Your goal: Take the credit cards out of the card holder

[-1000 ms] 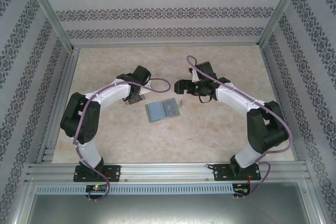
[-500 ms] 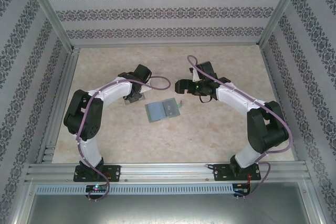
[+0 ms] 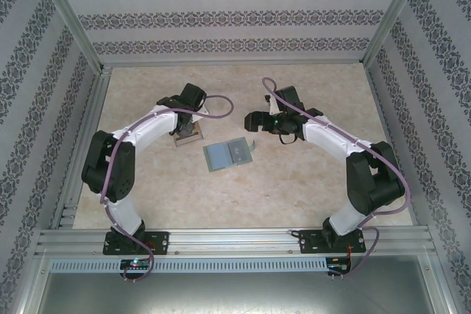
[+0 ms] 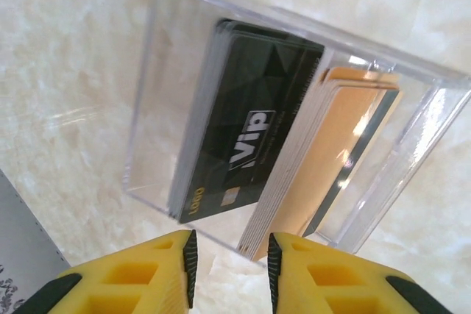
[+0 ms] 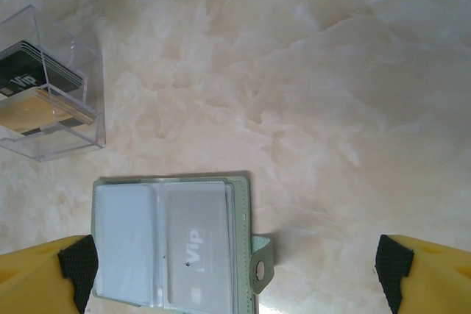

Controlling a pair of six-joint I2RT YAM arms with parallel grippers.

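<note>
Card holder (image 5: 173, 244) lies spread open and flat on the table (image 5: 331, 71), lining upward, just to the left of your right gripper (image 5: 234, 273). In that gripper's view it reaches from one fingertip to just past the middle of the gap, and its closing tab (image 5: 259, 270) pokes out sideways near that middle. Lying open like this, it shows you its clear pockets. A pale card (image 5: 195, 244) marked Vip sits in the pocket nearer the tab, so I judge the holder is not yet emptied. The other pocket reads plain pale blue, and you cannot tell whether anything is in it.

Your right jaws stand as wide as they go, with nothing between them. That spread likely suits coming down over the holder to steady it or to work a pocket.

The credit cards (image 4: 243, 123) that are out of the holder stand on edge in a clear tray (image 4: 147, 93), just ahead of your left gripper (image 4: 232, 270). A black Vip stack sits beside a tan stack (image 4: 324, 159), both propped by the tray walls, which keeps them gathered and apart from the holder.

Your left jaws are a narrow way apart and grip nothing; the cards lie beyond the tips, not between them
</note>
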